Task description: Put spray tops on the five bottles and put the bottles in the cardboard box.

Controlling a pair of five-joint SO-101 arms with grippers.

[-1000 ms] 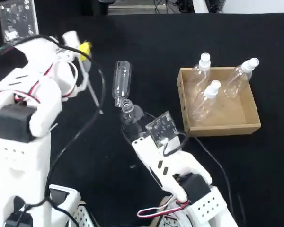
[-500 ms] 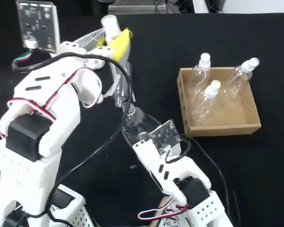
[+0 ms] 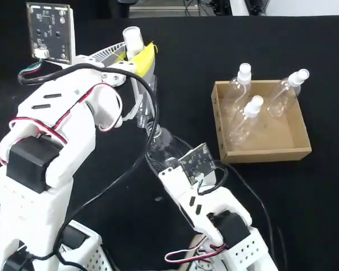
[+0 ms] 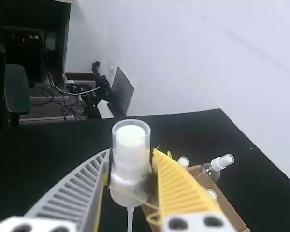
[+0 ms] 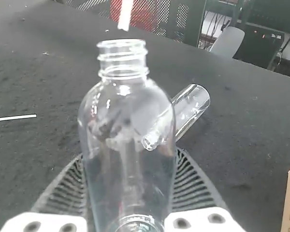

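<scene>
My left gripper (image 3: 134,49) is shut on a white spray top (image 3: 131,38), held upright between its grey and yellow fingers (image 4: 176,191). The top's thin dip tube (image 5: 124,14) hangs just above the open neck of a clear bottle (image 5: 128,140). My right gripper (image 3: 161,153) is shut on that bottle (image 3: 160,142) and holds it upright. A second clear bottle (image 5: 182,115) without a top lies on the black table just behind it. The cardboard box (image 3: 296,151) at the right holds three bottles with spray tops (image 3: 253,106).
The table is covered in black cloth (image 3: 282,203). A thin white tube (image 5: 12,117) lies loose on it beside the held bottle. The big left arm (image 3: 51,147) stands over the table's left half. Cables (image 3: 254,192) trail from the right arm toward the box.
My left arm has swung right with the spray top, from the far left to above the held bottle. The right arm and its bottle have barely shifted.
</scene>
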